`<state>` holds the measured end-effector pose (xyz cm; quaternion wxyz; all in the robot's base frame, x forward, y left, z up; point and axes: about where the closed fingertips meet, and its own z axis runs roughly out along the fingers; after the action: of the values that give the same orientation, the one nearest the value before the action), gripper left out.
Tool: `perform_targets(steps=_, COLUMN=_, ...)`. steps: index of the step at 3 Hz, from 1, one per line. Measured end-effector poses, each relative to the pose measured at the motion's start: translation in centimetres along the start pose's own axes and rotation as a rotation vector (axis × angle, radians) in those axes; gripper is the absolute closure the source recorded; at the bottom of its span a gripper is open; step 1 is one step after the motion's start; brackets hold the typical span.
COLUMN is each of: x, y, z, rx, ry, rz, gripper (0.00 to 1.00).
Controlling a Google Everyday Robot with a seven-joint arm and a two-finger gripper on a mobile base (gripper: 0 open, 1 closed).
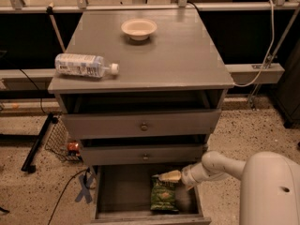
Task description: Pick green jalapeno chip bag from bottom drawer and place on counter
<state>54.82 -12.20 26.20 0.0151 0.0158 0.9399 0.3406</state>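
The green jalapeno chip bag (164,194) lies flat in the right half of the open bottom drawer (123,191), its pale top band toward the cabinet. My gripper (169,176) reaches in from the right on a white arm and hangs just over the bag's top edge. The counter (154,55) is the grey top of the cabinet above.
A clear labelled plastic bottle (84,65) lies on its side at the counter's left front edge. A small pale bowl (138,28) sits at the counter's back middle. Both upper drawers (140,123) stand slightly open. A wire basket (63,142) and cables lie on the floor to the left.
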Motion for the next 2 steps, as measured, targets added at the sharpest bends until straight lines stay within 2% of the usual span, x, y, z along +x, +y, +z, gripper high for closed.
perform_targets(steps=1, x=0.0, y=-0.1, z=0.4, rx=0.005, ry=0.005, rz=-0.004, gripper=0.0)
perform_targets(steps=2, x=0.2, y=-0.6, z=2.2, rx=0.027, ry=0.031, rz=-0.023, gripper=0.0)
